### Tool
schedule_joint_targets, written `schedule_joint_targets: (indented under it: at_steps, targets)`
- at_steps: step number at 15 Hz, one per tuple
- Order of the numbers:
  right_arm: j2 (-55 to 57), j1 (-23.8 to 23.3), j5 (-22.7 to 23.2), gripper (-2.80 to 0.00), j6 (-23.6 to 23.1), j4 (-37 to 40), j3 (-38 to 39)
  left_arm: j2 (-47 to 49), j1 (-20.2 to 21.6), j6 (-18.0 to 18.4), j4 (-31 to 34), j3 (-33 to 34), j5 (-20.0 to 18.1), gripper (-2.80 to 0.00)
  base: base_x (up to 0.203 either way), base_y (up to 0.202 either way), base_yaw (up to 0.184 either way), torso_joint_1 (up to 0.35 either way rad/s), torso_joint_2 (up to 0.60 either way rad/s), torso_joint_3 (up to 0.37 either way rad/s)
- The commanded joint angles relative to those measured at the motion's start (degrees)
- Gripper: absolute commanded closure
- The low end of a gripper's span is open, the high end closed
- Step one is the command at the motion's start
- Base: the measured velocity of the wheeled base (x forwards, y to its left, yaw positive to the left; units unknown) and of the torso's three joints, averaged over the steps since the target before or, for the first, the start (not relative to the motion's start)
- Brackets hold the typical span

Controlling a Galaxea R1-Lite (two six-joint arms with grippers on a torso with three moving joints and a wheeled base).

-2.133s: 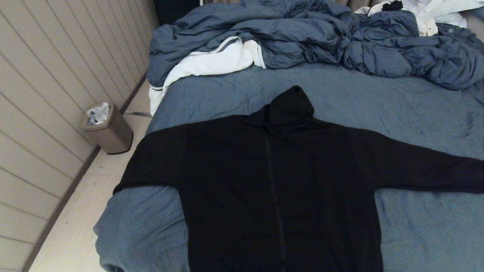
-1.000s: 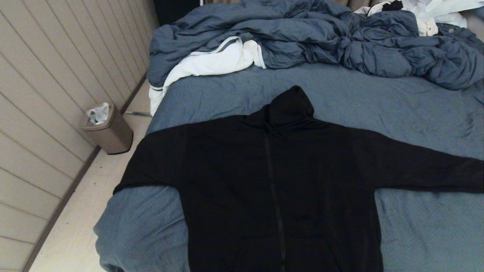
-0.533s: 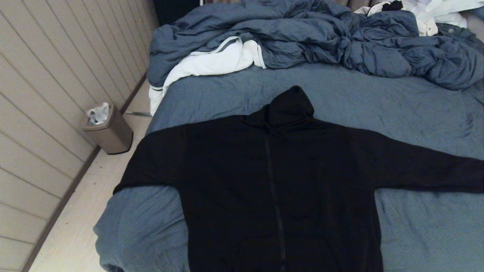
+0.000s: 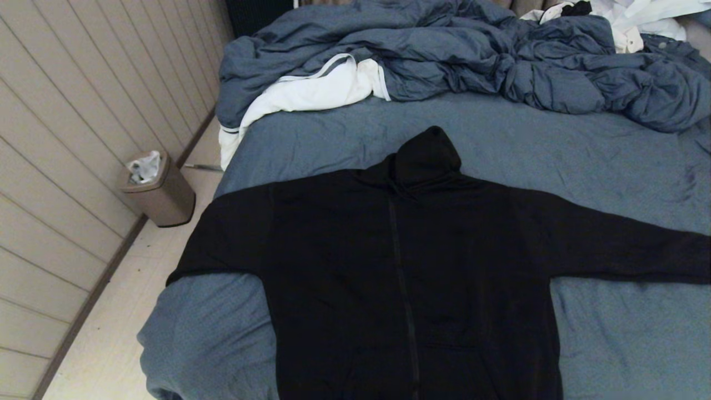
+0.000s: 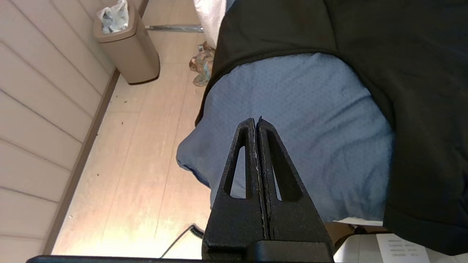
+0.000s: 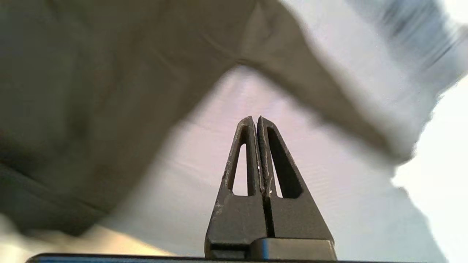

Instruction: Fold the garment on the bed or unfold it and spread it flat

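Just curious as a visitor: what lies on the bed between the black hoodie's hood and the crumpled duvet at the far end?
Only bare blue-grey sheet of the bed, seen in the head view, separates the hoodie from the duvet.

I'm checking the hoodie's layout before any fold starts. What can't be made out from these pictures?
- Black zip-front hoodie: its hem and the cuff of the sleeve toward the robot's right are cut off by the head view's edges.
- The other sleeve's end drapes over the blue-grey bed edge, so its cuff is hidden.
- Right wrist view: motion blur smears everything beyond the shut right gripper.
- Beige trash bin: contents too small to identify.
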Motion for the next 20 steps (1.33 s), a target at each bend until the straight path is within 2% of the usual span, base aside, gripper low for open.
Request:
schedule_joint_targets:
  at_steps: [1, 2, 4, 5, 6, 9, 20]
  targets:
    - [0.2, 0.0, -0.1, 0.00, -8.1, 0.1, 0.0, 0.2, 0.0, -0.4, -0.1, 0.0, 0.1, 0.00, 0.000, 0.000, 0.000, 0.000, 0.00, 0.000]
    - [0.2, 0.0, -0.1, 0.00, -1.2, 0.1, 0.0, 0.2, 0.0, -1.4, -0.2, 0.0, 0.2, 0.00, 0.000, 0.000, 0.000, 0.000, 0.00, 0.000]
    - [0.3, 0.0, -0.1, 0.00, 24.3, 0.0, 0.0, 0.2, 0.0, -2.6, -0.3, 0.0, 0.7, 0.00, 0.000, 0.000, 0.000, 0.000, 0.00, 0.000]
    - [0.3, 0.0, -0.1, 0.00, 32.6, 0.0, 0.0, 0.2, 0.0, -2.8, -0.3, 0.0, 0.8, 0.00, 0.000, 0.000, 0.000, 0.000, 0.00, 0.000]
    - [0.2, 0.0, -0.1, 0.00, 36.9, 0.0, 0.0, 0.2, 0.0, -2.8, -0.3, 0.0, 0.8, 0.00, 0.000, 0.000, 0.000, 0.000, 0.00, 0.000]
    - [0.3, 0.0, -0.1, 0.00, 37.9, 0.0, 0.0, 0.2, 0.0, -4.9, -0.5, 0.0, 0.9, 0.00, 0.000, 0.000, 0.000, 0.000, 0.00, 0.000]
    - [0.2, 0.0, -0.2, 0.00, 38.2, 0.0, 0.0, 0.2, 0.0, -5.5, -0.6, 0.0, 0.9, 0.00, 0.000, 0.000, 0.000, 0.000, 0.00, 0.000]
